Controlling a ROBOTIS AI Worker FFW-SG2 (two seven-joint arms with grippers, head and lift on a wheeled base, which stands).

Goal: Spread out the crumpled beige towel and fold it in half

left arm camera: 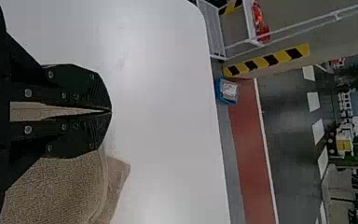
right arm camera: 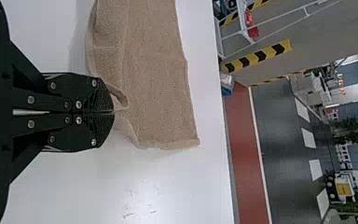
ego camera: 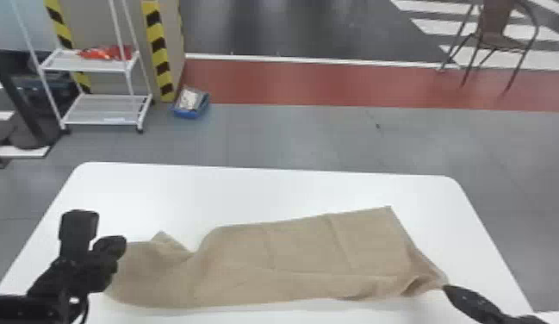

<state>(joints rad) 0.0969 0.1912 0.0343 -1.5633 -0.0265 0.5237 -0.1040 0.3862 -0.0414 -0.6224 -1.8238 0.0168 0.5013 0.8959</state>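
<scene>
In the head view, the beige towel (ego camera: 291,250) lies as a long, partly doubled band across the table's near half, its left part rumpled and a small corner poking up there. My left gripper (ego camera: 124,247) is at its left end; in the left wrist view the same gripper (left arm camera: 111,111) has its tips together, with beige cloth (left arm camera: 56,186) between and beside the fingers. At the near right corner is my right gripper (ego camera: 446,288). From the right wrist, that gripper (right arm camera: 113,112) is shut on a corner of the towel (right arm camera: 154,79), beside a small curled fold.
The white table (ego camera: 265,189) has rounded far corners, with bare surface beyond the towel. On the floor past it stand a white wire shelf (ego camera: 106,110), a blue box (ego camera: 190,103) and, at far right, a brown chair (ego camera: 500,41).
</scene>
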